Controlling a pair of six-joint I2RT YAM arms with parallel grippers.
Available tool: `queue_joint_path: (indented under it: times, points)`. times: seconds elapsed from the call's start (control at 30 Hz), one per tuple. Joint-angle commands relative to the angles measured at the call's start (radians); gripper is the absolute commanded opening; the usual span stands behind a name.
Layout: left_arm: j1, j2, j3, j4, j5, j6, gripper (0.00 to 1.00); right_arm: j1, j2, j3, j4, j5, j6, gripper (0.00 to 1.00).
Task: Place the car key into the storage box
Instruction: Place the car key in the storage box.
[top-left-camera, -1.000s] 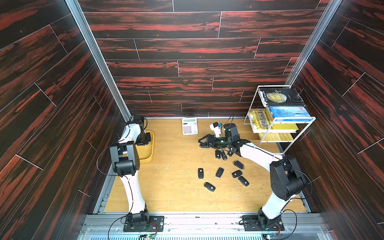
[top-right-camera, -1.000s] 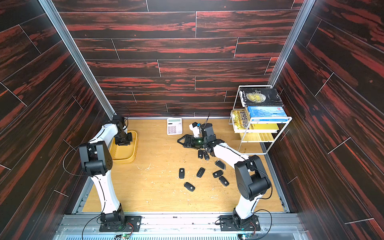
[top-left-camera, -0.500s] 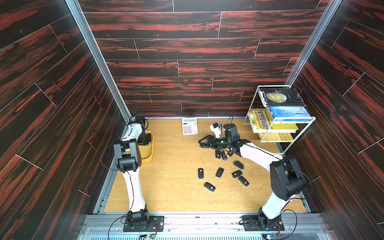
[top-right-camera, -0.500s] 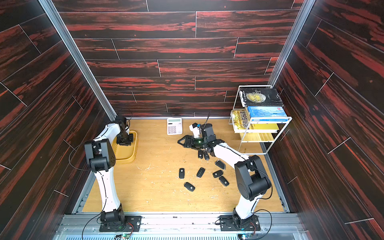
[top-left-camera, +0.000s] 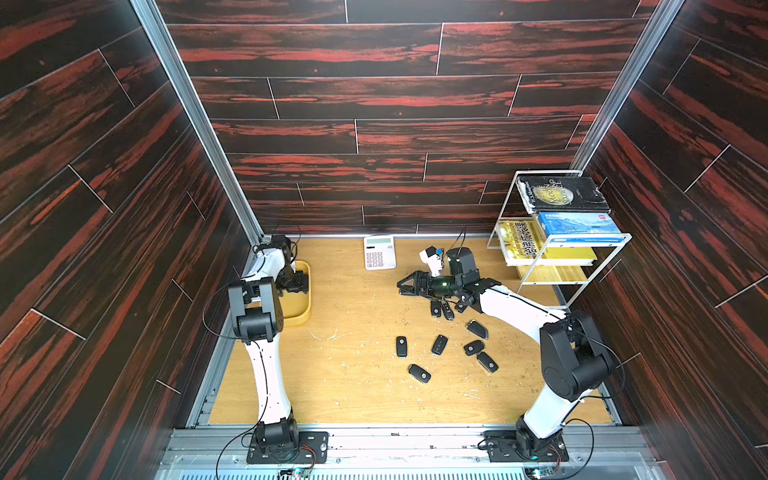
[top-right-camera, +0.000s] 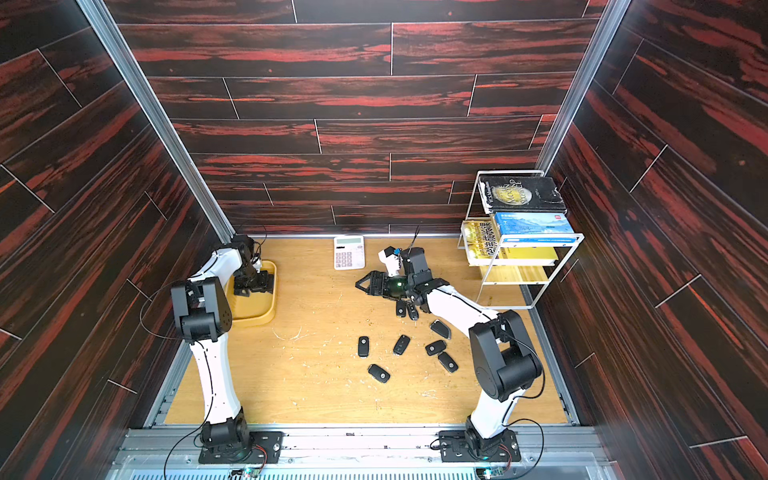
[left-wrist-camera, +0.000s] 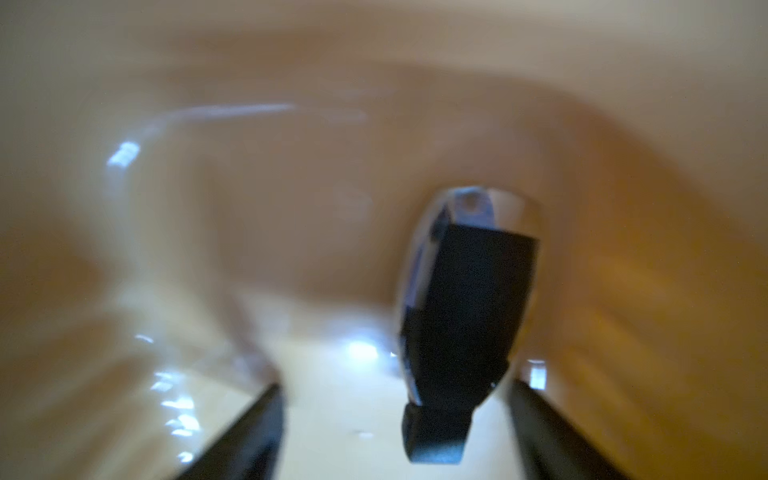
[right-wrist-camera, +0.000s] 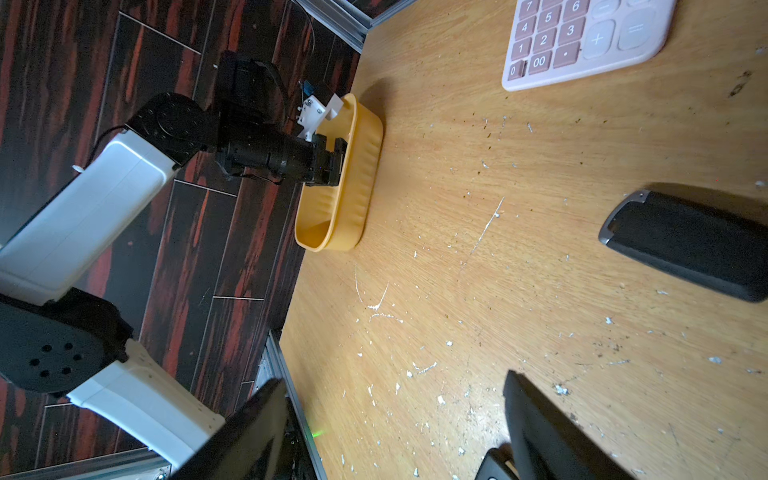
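Inside the storage box (top-right-camera: 253, 308) at the worktop's (top-left-camera: 353, 374) left edge, the left gripper (left-wrist-camera: 395, 384) gapes around the car key (left-wrist-camera: 461, 299) (blurred); right gripper (right-wrist-camera: 395, 378) parted, empty.

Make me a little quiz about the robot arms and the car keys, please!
1. True or false: the left gripper is shut tight.
2. Where is the left gripper? A) over the yellow tray B) over the calculator C) beside the book rack
3. What small black things lie scattered on the table near the right gripper?

Key:
1. False. Its jaws stand open, with a key between them.
2. A
3. Car keys
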Motion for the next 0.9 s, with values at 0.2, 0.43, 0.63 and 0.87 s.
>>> queue_joint_path:
  times: [0.2, 0.43, 0.63, 0.87]
  points:
    - [0.007, -0.153, -0.093, 0.019, 0.01, -0.007, 1.0, -0.005, -0.026, -0.002, -0.007, -0.015, 0.0, 0.86]
    - [0.004, -0.277, -0.106, 0.033, -0.007, -0.023, 1.0, -0.005, -0.056, -0.012, -0.009, -0.015, 0.006, 0.86]
    - [0.004, -0.432, -0.138, 0.043, 0.019, -0.065, 1.0, -0.005, -0.076, -0.01, -0.03, -0.002, -0.003, 0.86]
    - [-0.019, -0.911, -0.555, 0.516, 0.107, -0.38, 1.0, -0.008, -0.079, 0.03, -0.127, 0.053, -0.063, 0.86]
